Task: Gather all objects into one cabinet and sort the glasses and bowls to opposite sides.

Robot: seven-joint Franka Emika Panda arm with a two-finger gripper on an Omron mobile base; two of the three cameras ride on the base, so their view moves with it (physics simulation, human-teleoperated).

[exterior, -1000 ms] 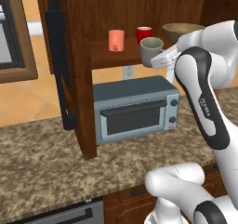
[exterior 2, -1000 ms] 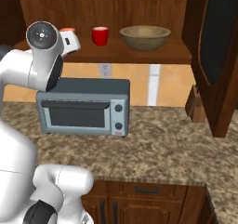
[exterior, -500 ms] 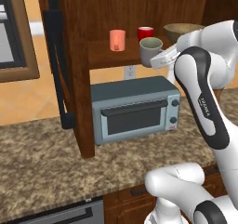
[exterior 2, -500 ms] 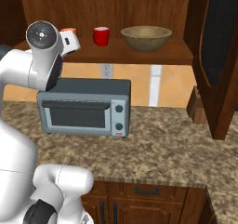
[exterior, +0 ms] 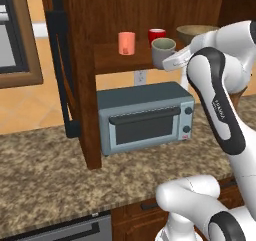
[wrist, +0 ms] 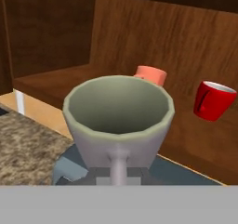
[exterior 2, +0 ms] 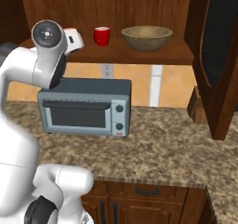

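1. We see the grey mug [exterior: 163, 51] held in the air just off the front edge of the cabinet shelf [exterior: 115, 57], with open room above the toaster oven [exterior: 145, 117].
2. The mug stands upright, mouth up; in the hand view its handle [wrist: 119, 168] points toward the camera.
3. The gripper [exterior: 170, 62] is clamped on that handle.
4. The right base view shows the red cup [exterior 2: 102, 36] beside the tan-brown bowl [exterior 2: 146, 37]; the left base view shows the salmon-pink tumbler [exterior: 126, 42].

Both base views look forward from behind the arm, left and right, sharing the cabinet shelf [exterior: 120, 60] and toaster oven [exterior 2: 86, 106]; the hand view sits close before the grey mug [wrist: 118, 121].
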